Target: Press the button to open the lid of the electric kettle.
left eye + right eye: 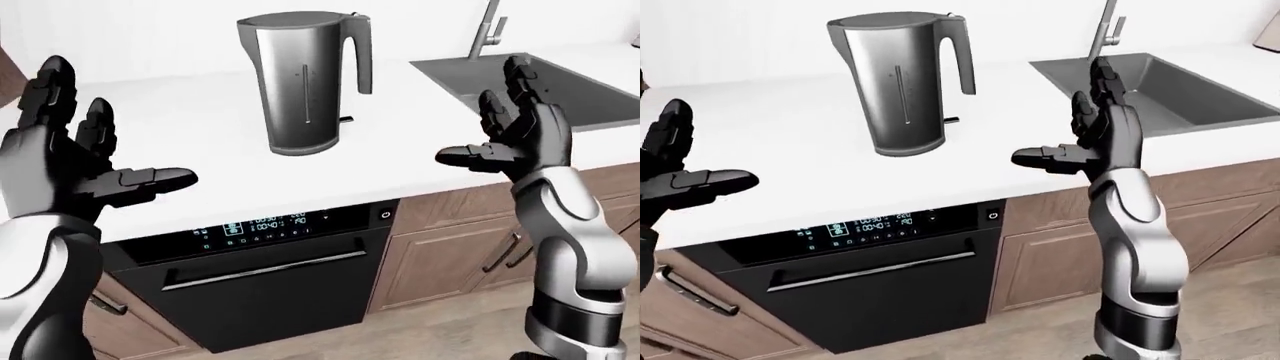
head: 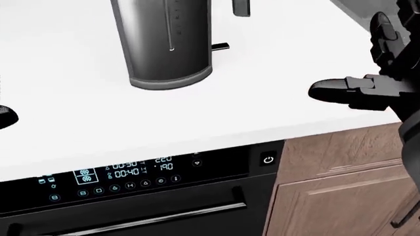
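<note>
white counter [image 1: 180, 112], steel kettle [image 1: 300, 82] upright, sink [image 1: 560, 82] right, oven [image 1: 270, 277] below

The kettle [image 1: 303, 82] stands upright on the surface [image 1: 200, 120], between the two raised hands and higher in the left-eye view than both: up and right of the left hand [image 1: 70, 154], up and left of the right hand [image 1: 520, 131], touching neither. The sink [image 1: 540, 79] is set into the surface just right of the right hand, with the faucet [image 1: 487, 30] at its top edge. Under the surface's edge, the oven [image 1: 270, 277] sits below the kettle, with cabinets [image 1: 450, 251] to its right, below the right hand.
</note>
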Controlling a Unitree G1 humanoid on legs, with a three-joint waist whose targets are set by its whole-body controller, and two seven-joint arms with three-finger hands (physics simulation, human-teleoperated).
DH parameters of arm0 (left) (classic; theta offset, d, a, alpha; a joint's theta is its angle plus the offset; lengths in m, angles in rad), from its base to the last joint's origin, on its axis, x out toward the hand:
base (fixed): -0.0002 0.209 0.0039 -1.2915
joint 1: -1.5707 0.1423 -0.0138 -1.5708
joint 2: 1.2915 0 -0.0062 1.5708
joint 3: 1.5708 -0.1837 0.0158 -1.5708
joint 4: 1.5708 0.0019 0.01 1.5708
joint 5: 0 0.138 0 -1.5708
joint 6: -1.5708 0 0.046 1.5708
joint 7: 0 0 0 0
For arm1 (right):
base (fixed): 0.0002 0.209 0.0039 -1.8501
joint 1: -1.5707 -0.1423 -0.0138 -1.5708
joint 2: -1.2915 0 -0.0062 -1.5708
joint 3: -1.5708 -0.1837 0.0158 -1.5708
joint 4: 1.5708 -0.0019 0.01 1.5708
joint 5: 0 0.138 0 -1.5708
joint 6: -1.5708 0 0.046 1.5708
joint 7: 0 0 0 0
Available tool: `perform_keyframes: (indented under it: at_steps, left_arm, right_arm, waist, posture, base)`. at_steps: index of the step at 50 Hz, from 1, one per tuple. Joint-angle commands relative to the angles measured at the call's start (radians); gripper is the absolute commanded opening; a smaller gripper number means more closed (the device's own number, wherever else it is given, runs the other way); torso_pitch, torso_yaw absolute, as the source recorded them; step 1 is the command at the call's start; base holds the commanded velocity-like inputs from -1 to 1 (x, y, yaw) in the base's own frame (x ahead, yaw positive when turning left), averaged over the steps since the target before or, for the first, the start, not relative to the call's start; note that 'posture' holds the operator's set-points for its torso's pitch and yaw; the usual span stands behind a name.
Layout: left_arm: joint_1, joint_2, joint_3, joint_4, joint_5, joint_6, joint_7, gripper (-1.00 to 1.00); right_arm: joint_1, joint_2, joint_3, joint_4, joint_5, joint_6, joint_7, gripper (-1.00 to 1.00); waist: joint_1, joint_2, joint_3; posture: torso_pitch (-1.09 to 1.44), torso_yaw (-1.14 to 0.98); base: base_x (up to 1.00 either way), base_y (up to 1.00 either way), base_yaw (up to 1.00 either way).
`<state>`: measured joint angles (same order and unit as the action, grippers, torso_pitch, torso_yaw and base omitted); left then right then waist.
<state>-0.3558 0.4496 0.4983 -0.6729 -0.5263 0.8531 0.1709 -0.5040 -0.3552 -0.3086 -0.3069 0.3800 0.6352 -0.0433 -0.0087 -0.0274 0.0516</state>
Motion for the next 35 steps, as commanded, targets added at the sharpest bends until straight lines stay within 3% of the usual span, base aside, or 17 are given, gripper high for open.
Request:
perform_keyframes:
  at_steps: [1,3,7,9,10,11,13,16,21,23,25,26,27,29,34,35]
  left_arm:
    - [-0.027,0.027,0.028,-0.022,0.0,-0.028,0.003,1.0]
    - [-0.024,0.028,0.026,-0.021,0.001,-0.031,0.003,1.0]
    - [-0.025,0.034,0.032,-0.02,-0.003,-0.029,0.004,1.0]
    - [-0.027,0.034,0.029,-0.023,-0.005,-0.026,0.008,1.0]
    - [-0.027,0.036,0.031,-0.023,-0.007,-0.026,0.007,1.0]
    - [-0.028,0.037,0.032,-0.023,-0.008,-0.025,0.008,1.0]
    - [-0.034,0.044,0.037,-0.022,-0.014,-0.02,0.011,1.0]
    - [-0.05,0.062,0.05,-0.026,-0.036,-0.002,0.022,1.0]
    - [-0.067,0.092,0.06,-0.026,-0.068,0.01,0.043,1.0]
    - [-0.066,0.1,0.064,-0.025,-0.075,0.008,0.047,1.0]
    - [-0.063,0.107,0.065,-0.024,-0.077,0.002,0.049,1.0]
    - [-0.064,0.108,0.062,-0.022,-0.074,0.0,0.052,1.0]
    - [-0.061,0.11,0.064,-0.021,-0.075,-0.002,0.05,1.0]
    - [-0.064,0.113,0.063,-0.019,-0.075,-0.003,0.052,1.0]
    - [-0.065,0.119,0.066,-0.018,-0.077,-0.003,0.053,1.0]
    - [-0.069,0.127,0.077,-0.019,-0.085,0.003,0.053,1.0]
  right_arm:
    - [-0.04,-0.013,0.001,-0.032,0.008,-0.025,0.001,1.0]
    - [-0.04,-0.014,0.001,-0.032,0.011,-0.026,-0.001,1.0]
    - [-0.042,-0.017,0.001,-0.032,0.015,-0.024,-0.004,1.0]
    - [-0.044,-0.02,-0.002,-0.032,0.019,-0.022,-0.007,1.0]
    - [-0.047,-0.022,-0.003,-0.031,0.022,-0.021,-0.008,1.0]
    - [-0.049,-0.024,-0.005,-0.026,0.023,-0.023,-0.009,1.0]
    - [-0.057,-0.031,-0.008,-0.019,0.028,-0.023,-0.012,1.0]
    - [-0.069,-0.044,-0.015,-0.007,0.039,-0.023,-0.018,1.0]
    - [-0.094,-0.071,-0.027,0.017,0.057,-0.025,-0.031,1.0]
    - [-0.101,-0.081,-0.029,0.028,0.062,-0.03,-0.034,1.0]
    - [-0.106,-0.089,-0.032,0.033,0.066,-0.033,-0.037,1.0]
    - [-0.107,-0.092,-0.032,0.036,0.068,-0.034,-0.038,1.0]
    - [-0.11,-0.096,-0.033,0.04,0.07,-0.036,-0.04,1.0]
    - [-0.12,-0.106,-0.038,0.053,0.074,-0.039,-0.043,1.0]
    - [-0.133,-0.126,-0.044,0.074,0.084,-0.047,-0.047,1.0]
    - [-0.14,-0.133,-0.047,0.081,0.087,-0.047,-0.049,1.0]
  waist:
    - [0.005,-0.014,-0.025]
    - [0.003,-0.008,-0.032]
    - [-0.008,0.04,-0.015]
    - [-0.014,0.088,-0.023]
    - [-0.013,0.132,-0.038]
    - [-0.002,0.113,-0.038]
    - [0.0,0.113,-0.019]
    - [0.01,0.084,-0.028]
    - [0.02,0.04,-0.019]
    - [0.025,0.012,-0.02]
    - [0.026,-0.039,-0.038]
    - [0.013,0.007,-0.022]
    - [0.018,-0.016,-0.018]
    - [0.006,-0.01,-0.025]
    - [-0.008,0.055,-0.006]
    - [-0.01,0.078,-0.013]
  posture:
    - [0.0,0.0]
    - [0.0,0.0]
    - [0.0,0.0]
    - [0.0,0.0]
    - [0.0,0.0]
    - [0.0,0.0]
    - [0.0,0.0]
    - [0.0,0.0]
    - [0.0,0.0]
    - [0.0,0.0]
    - [0.0,0.0]
    - [0.0,0.0]
    - [0.0,0.0]
    - [0.0,0.0]
    - [0.0,0.0]
    - [0.0,0.0]
  base:
    - [0.28,0.2,0.0]
    - [0.27,0.18,0.0]
    - [0.27,0.19,0.0]
    - [0.27,0.19,0.0]
    - [0.27,0.2,0.0]
    - [0.27,0.19,0.0]
    - [0.27,0.17,0.0]
    - [0.27,0.17,0.0]
    - [0.27,0.16,0.0]
    - [0.27,0.16,0.0]
    - [0.27,0.14,0.0]
    - [0.27,0.1,0.0]
    - [0.27,0.09,0.0]
    - [0.28,0.02,0.0]
    - [0.27,0.0,0.0]
    - [0.27,0.0,0.0]
